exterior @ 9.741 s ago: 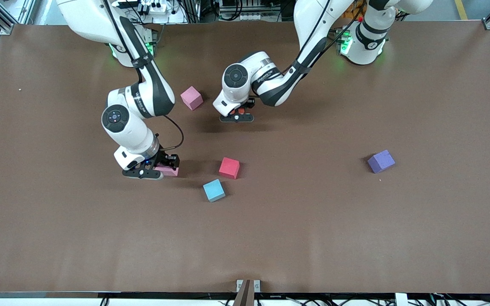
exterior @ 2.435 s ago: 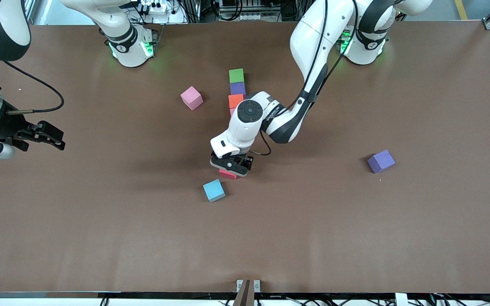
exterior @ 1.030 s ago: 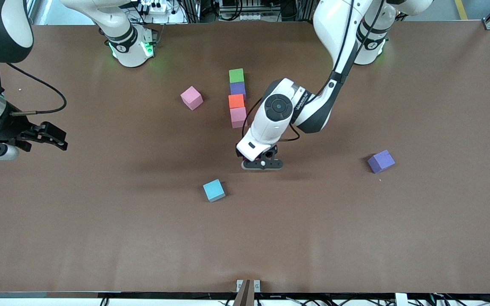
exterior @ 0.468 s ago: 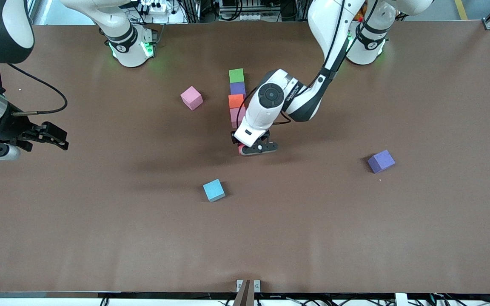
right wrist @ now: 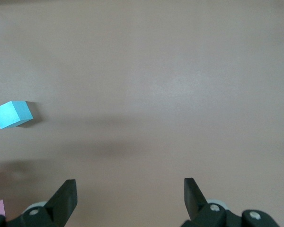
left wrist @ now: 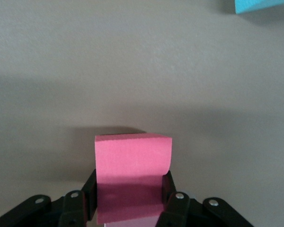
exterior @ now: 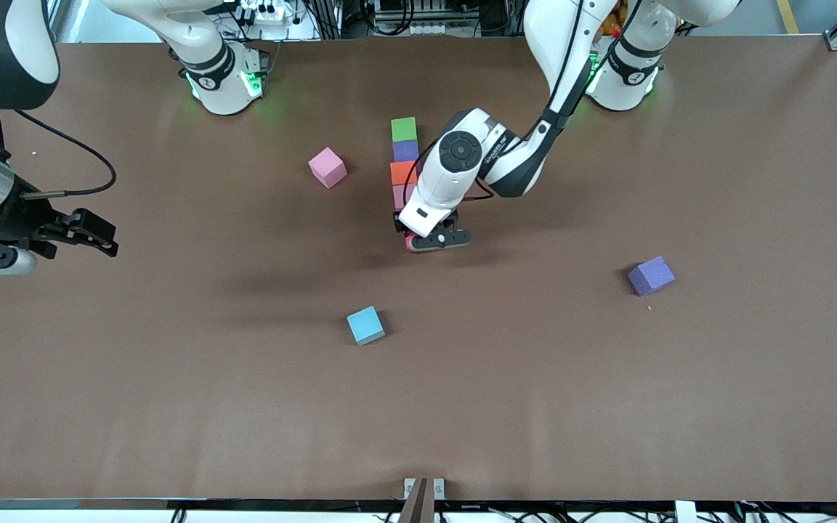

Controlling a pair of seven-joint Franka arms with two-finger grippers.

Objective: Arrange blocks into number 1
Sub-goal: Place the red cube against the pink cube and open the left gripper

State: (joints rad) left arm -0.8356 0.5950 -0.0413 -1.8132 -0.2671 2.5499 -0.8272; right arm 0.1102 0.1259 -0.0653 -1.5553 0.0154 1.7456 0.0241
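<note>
We saw left claw [exterior: 429, 238] clamped on red block [left wrist: 132, 177], moved up to column end under pink block [exterior: 399, 196]; release next. Right claw [right wrist: 130, 198] wide open, empty, waiting.

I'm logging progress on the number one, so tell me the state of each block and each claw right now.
Left claw: shut on the red block, at the column's near end.
Red block: gripped, at the column's near end.
Green block, purple block, orange block, pink block: lined up in a column.
Loose pink block, light blue block, loose purple block: lying apart, unplaced.
Right claw: open, empty, waiting.
</note>
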